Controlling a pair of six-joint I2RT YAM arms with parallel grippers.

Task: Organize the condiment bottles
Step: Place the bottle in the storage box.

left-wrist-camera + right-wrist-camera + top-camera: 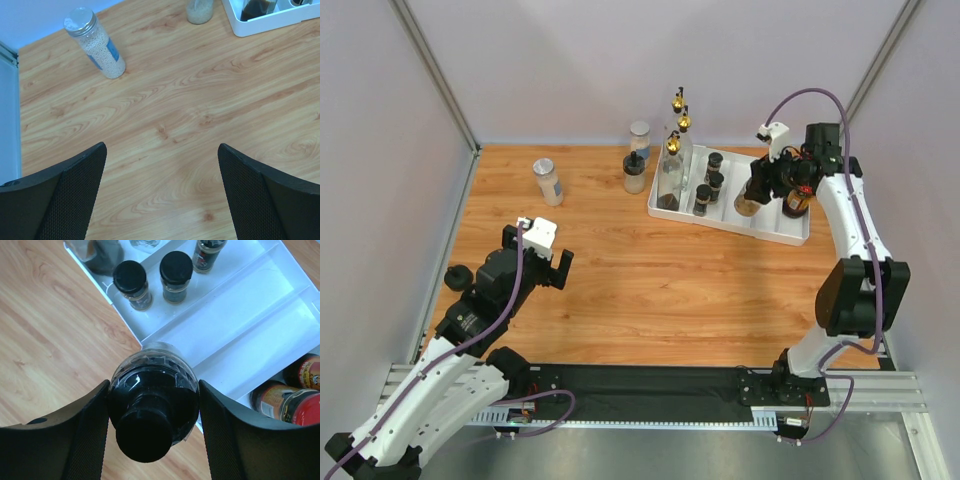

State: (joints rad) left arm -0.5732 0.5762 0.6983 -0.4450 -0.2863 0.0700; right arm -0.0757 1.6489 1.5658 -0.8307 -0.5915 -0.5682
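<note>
Clamped in our right claw [153,386], a black-capped bottle [147,432] hangs over the near edge of the tray [240,315], where we might clip the rim and topple it, while our left claw [161,146] gapes wide.

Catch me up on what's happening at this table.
The right hand grips a black-capped clear bottle at the edge of the white divided tray, which already holds small black-capped spice jars and red-lidded dark jars. The left hand hangs open and empty over the wooden table; a silver-lidded clear jar stands outside the tray.
</note>
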